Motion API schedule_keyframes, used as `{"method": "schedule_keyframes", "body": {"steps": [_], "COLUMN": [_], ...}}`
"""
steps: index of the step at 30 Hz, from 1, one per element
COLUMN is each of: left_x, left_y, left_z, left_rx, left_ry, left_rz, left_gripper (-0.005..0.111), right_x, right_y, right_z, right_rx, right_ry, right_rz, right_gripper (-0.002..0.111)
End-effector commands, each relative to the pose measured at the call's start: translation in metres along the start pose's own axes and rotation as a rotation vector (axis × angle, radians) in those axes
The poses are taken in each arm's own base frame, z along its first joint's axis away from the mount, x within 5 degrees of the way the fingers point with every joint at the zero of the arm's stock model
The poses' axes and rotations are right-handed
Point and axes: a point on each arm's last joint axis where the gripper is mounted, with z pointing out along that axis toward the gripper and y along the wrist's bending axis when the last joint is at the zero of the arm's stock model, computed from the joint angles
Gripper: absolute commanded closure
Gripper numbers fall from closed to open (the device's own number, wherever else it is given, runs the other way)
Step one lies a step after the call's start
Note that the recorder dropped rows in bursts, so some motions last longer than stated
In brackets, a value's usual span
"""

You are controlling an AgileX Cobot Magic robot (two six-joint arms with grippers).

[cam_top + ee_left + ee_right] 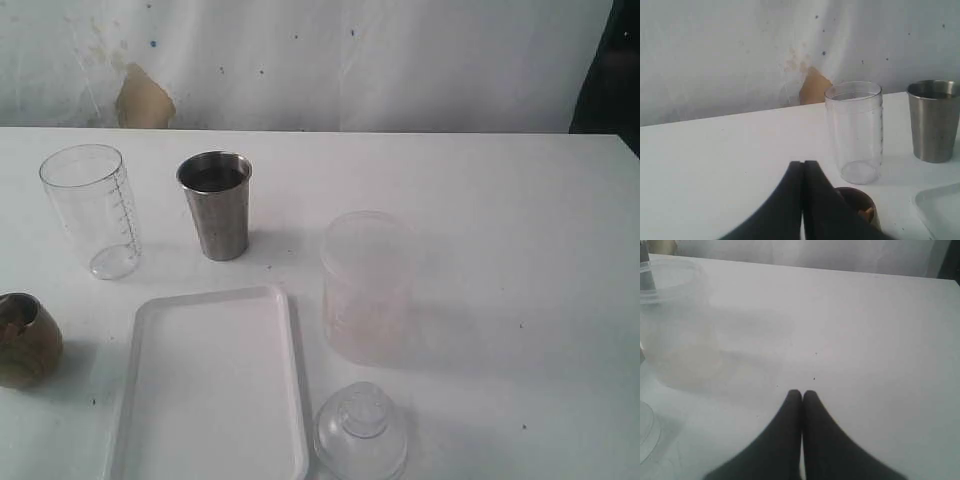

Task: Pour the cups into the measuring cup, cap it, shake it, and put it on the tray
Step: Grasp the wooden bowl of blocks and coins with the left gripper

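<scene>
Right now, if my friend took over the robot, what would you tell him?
Left tool: shut, holding nothing, close to the brown cup.
Right tool: shut, holding nothing, near the frosted container.
The measuring cup stands upright on the table, uncapped, and looks empty. The steel tumbler stands upright to its right. The tray lies in front of them. The clear domed lid sits by the tray's near right corner.
Done: nothing that shows yet.
Left: pour both cups in, cap, shake, set on the tray.
</scene>
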Motion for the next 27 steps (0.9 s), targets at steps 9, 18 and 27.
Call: {"method": "schedule_keyframes", "body": {"steps": [9,18,27], "left_x": [-0.024,-0.042,-0.026], "left_y": [0.007,0.015,0.003], "left_z": [-0.004,-0.011,0.020], "left_rx": [-0.004,-0.027,0.037], "left_ry": [-0.270,-0.503,-0.196], "left_rz": [-0.485,-0.556,-0.466], "left_gripper": [0.107,0.107,0.107], "right_x": [0.000,0.000,0.000], "right_y": [0.000,0.000,0.000], "right_z": [0.000,0.000,0.000], "right_rx": [-0.004,-0.004,-0.004], "right_ry": [-0.010,-0.010,-0.010], "right_rz": [0.004,0.004,0.004], "right_gripper": [0.108,0.108,0.108]}}
